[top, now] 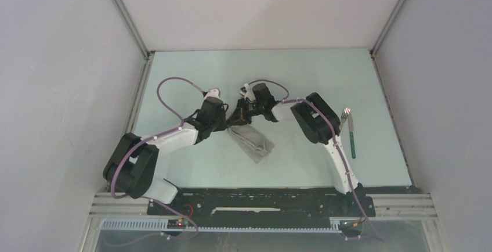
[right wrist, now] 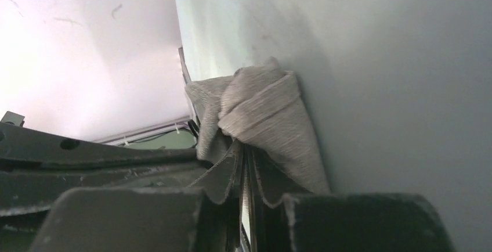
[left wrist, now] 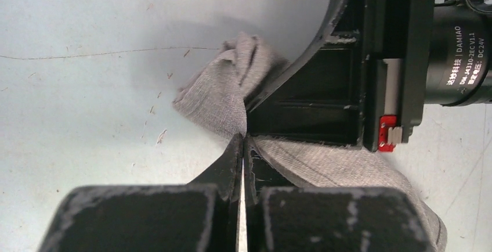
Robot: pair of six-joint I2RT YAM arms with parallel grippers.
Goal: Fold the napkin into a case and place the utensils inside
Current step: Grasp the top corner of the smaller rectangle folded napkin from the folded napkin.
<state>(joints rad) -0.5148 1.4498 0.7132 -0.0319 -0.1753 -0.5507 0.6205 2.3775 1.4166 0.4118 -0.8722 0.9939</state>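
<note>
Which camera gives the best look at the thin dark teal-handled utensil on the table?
The top external view: the thin dark teal-handled utensil lies in full sight, right of the right arm. Neither wrist view shows it; both are partly filled by the grey cloth napkin.

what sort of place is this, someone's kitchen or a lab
Likely a robot lab test cell, not a kitchen: plain white panels in aluminium framing box in a pale table, the left arm and right arm are bolted at its near edge, and a napkin and a fork lie on it.
</note>
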